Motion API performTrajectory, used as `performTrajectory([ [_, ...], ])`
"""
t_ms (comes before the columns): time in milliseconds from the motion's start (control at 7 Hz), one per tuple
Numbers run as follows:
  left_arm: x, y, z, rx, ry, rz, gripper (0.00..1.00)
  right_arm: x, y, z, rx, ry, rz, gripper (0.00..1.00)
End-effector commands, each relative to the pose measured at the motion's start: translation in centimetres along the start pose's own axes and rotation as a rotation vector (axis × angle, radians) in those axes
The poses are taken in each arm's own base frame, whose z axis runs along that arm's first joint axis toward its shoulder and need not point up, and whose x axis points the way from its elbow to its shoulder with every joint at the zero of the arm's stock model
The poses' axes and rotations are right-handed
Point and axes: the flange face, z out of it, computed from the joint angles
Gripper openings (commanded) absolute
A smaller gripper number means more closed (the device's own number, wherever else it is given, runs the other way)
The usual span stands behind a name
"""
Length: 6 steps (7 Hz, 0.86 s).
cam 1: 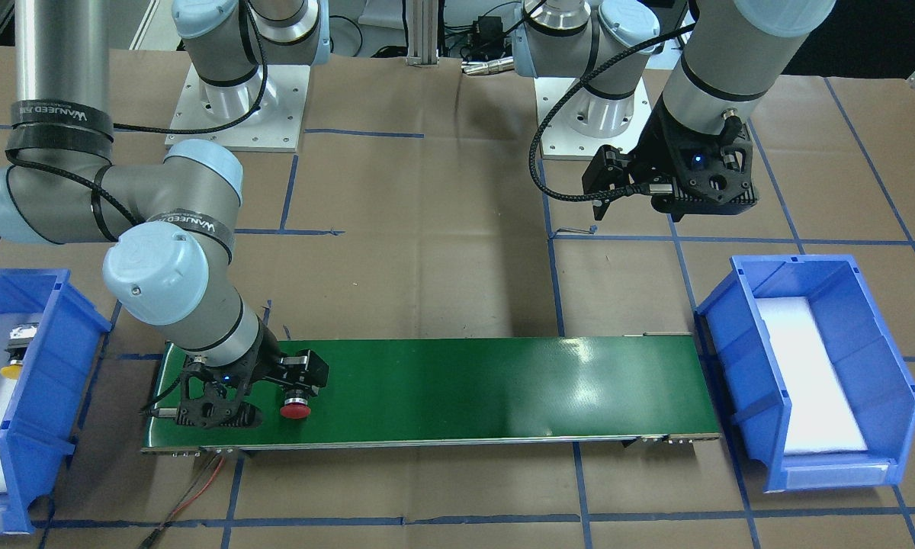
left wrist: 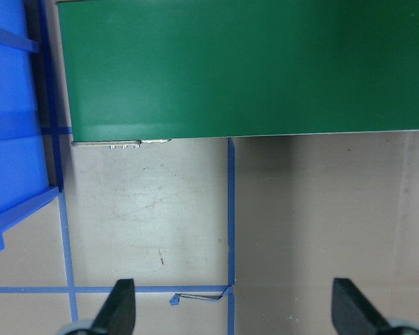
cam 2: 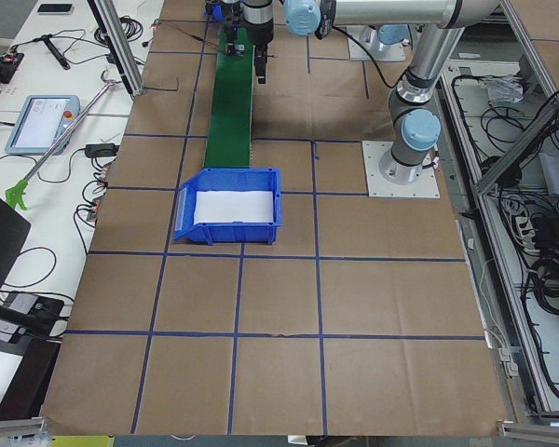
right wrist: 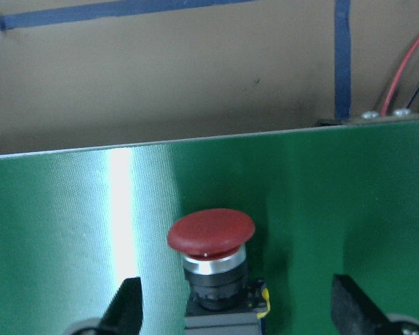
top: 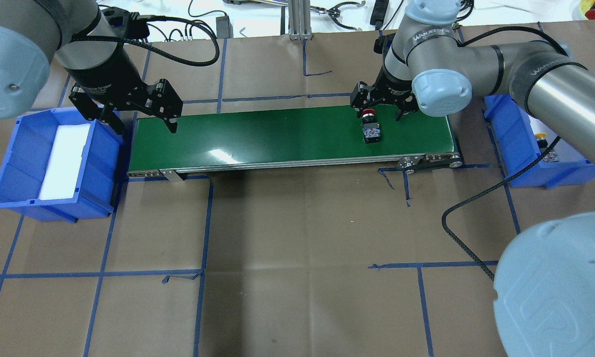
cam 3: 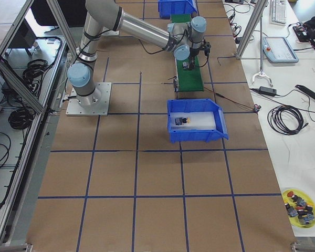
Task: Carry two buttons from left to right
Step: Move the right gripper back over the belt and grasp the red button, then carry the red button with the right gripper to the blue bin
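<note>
The red button [top: 369, 126] [cam 1: 296, 408] [right wrist: 211, 244] lies on its side on the green belt [top: 277, 134] [cam 1: 503, 381], near the belt's end on my right. My right gripper [top: 377, 111] [cam 1: 274, 396] [right wrist: 237, 314] hangs low over it and is open. One finger stands on each side of the red button and neither touches it. The yellow button [top: 540, 136] [cam 1: 11, 358] [cam 3: 181, 121] rests in the blue bin [top: 510, 134] [cam 1: 46, 358] at my right. My left gripper [top: 141, 121] [cam 1: 671, 194] [left wrist: 230, 314] is open and holds nothing, raised over the table beside the belt.
A second blue bin [top: 10, 163] [cam 1: 740, 366] lined with white foam stands at the belt's end on my left. Brown paper with blue tape lines covers the table. A black cable [top: 476, 203] hangs from my right arm over the front right.
</note>
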Motion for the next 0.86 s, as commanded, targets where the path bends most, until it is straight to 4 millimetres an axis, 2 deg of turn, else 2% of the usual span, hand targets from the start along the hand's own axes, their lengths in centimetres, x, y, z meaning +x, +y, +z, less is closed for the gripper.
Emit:
performTrajectory([
  [0, 0.0, 0.0, 0.2, -0.004, 0.0, 0.0, 1.0, 0.5, 0.0, 1.1, -0.029, 0.026, 0.009, 0.55],
  [143, 0.0, 0.2, 0.5, -0.01, 0.0, 0.0, 1.0, 0.8, 0.4, 1.3, -0.082, 0.043, 0.007, 0.19],
  [286, 0.0, 0.2, 0.6, -0.011, 0.0, 0.002, 1.0, 1.0, 0.8, 1.1, -0.108, 0.047, -0.003, 0.06],
  [429, 0.0, 0.3, 0.6, -0.013, 0.001, 0.005, 1.0, 1.8, 0.5, 0.0, -0.094, 0.084, -0.031, 0.05],
  [571, 0.0, 0.3, 0.6, -0.013, 0.001, 0.005, 1.0, 3.7, -0.2, -2.4, -0.114, 0.135, -0.014, 0.06],
  [714, 0.0, 0.3, 0.6, -0.013, -0.001, 0.005, 1.0, 6.2, -1.5, -6.6, -0.109, 0.133, -0.017, 0.06],
])
